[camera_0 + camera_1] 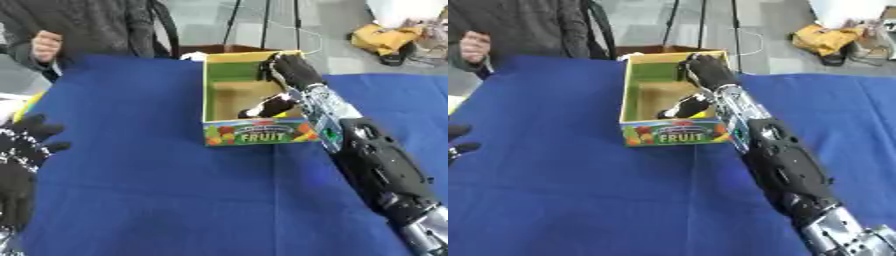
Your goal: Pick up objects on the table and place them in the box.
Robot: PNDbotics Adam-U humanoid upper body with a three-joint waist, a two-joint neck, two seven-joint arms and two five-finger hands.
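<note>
Right hand (293,70) inside cardboard box (249,136)

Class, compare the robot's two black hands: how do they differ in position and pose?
The right hand reaches over the far right corner of the open cardboard fruit box, fingers bent downward; the left hand hovers idle at the blue table's left edge, fingers upward and spread. Both are black; neither visibly holds anything.
</note>
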